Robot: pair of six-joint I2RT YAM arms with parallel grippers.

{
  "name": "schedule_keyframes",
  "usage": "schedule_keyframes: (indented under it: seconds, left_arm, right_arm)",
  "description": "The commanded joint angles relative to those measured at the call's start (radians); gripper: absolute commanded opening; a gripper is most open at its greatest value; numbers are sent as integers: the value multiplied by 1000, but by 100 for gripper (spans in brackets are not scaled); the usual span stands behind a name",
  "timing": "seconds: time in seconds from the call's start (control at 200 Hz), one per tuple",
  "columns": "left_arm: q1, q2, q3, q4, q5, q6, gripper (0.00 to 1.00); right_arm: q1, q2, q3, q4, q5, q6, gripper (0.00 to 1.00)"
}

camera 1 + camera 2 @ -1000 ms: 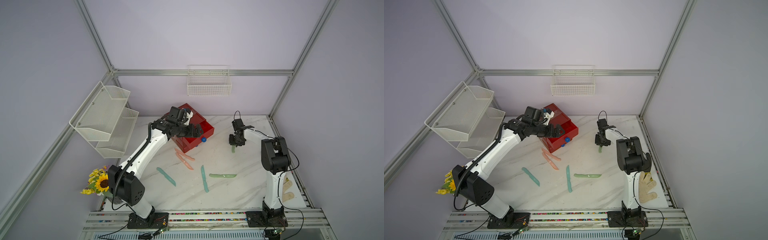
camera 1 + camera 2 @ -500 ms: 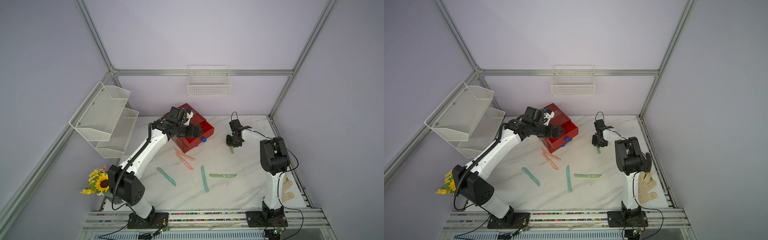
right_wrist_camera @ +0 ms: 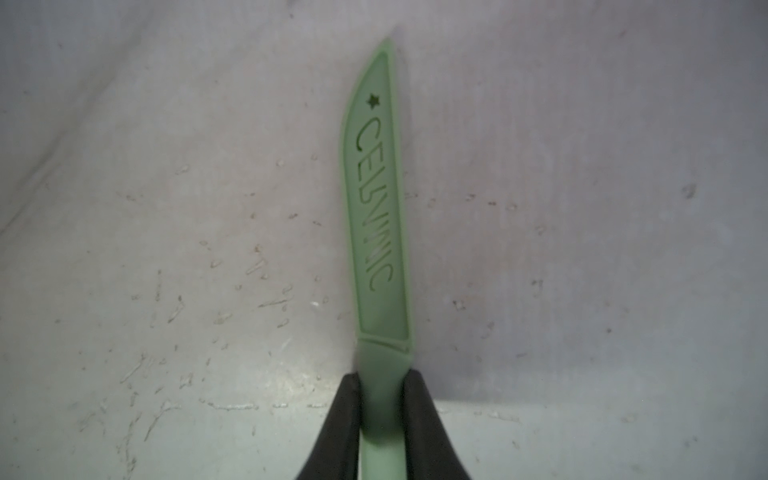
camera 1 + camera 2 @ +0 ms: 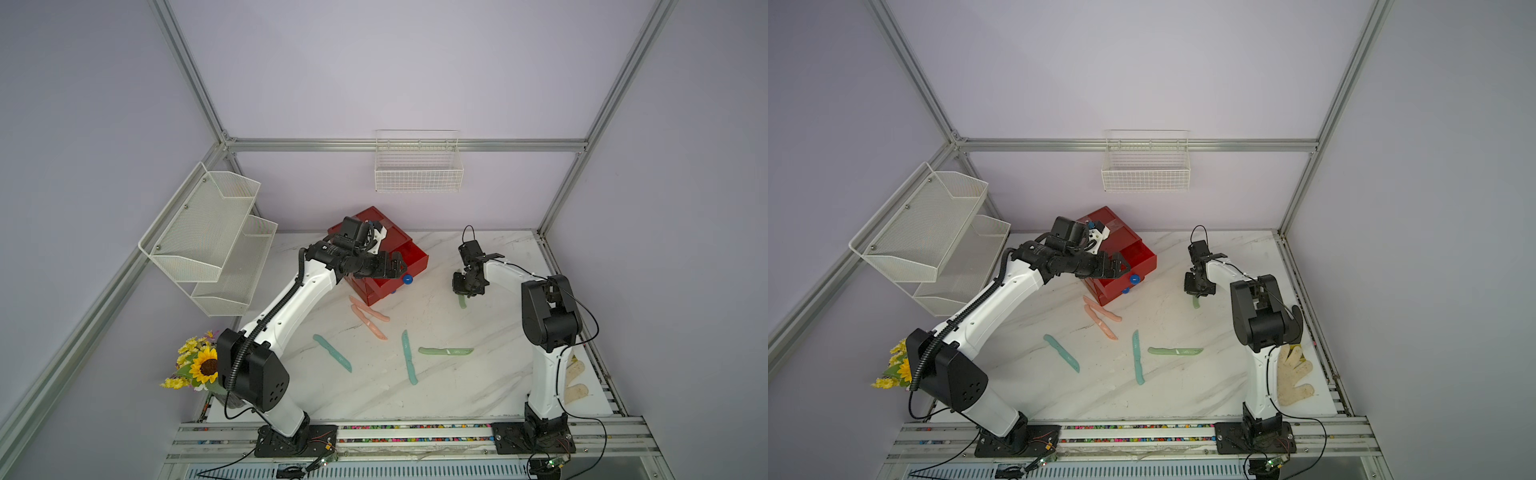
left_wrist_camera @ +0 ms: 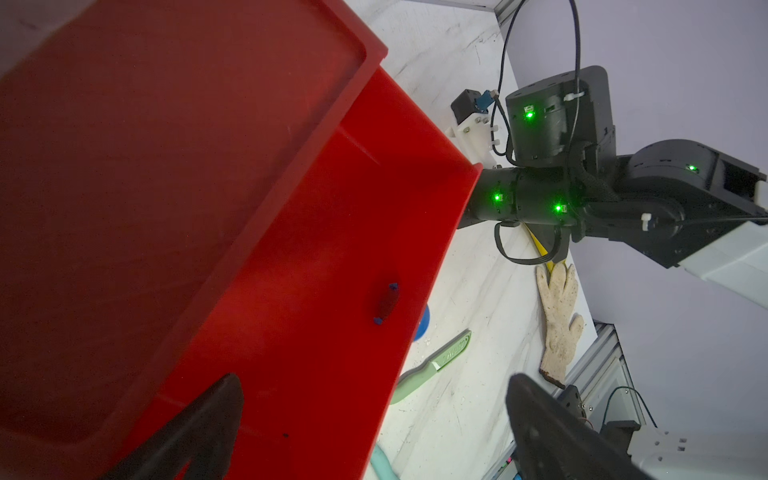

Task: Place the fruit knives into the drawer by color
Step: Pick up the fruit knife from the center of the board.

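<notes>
While my right gripper (image 3: 382,380) is clamped on the handle of a pale green knife (image 3: 376,208), its black fingers (image 3: 347,415) press on both sides. The lettered blade points out over the marble table (image 3: 166,208). I cannot tell whether the knife is clear of the surface. In both top views this grip sits right of the middle of the table, well apart from the red chest (image 4: 376,220).

My left gripper (image 5: 374,415) is spread wide and grips nothing. It hovers over the pulled-out top drawer (image 5: 311,249) of the chest, just above a blue knob (image 4: 407,279).

In front of the chest I see one pink knife (image 4: 370,311) close beside the other pink knife (image 4: 371,327). Nearer me lie a slanted teal knife (image 4: 332,352) and an upright teal knife (image 4: 408,357). A second green knife (image 4: 445,351) lies just beside the upright one.
</notes>
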State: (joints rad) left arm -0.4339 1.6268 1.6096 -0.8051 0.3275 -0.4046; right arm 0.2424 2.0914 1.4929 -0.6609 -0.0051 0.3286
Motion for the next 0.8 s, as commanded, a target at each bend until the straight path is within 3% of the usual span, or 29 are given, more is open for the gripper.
schedule_keyframes:
  seconds: [0.0, 0.2, 0.395, 0.8]
  left_arm:
    - [4, -33, 13, 31, 12, 8, 100]
    - [4, -30, 18, 32, 13, 9, 100]
    - [1, -8, 46, 32, 37, 8, 100]
    - [-158, 174, 278, -15, 58, 5, 100]
  right_arm:
    - [20, 93, -79, -178, -24, -2, 5]
    - [15, 40, -90, -168, 3, -14, 2]
    - [0, -51, -123, -165, -45, -8, 2]
    - [-3, -247, -221, -179, -95, 7, 1]
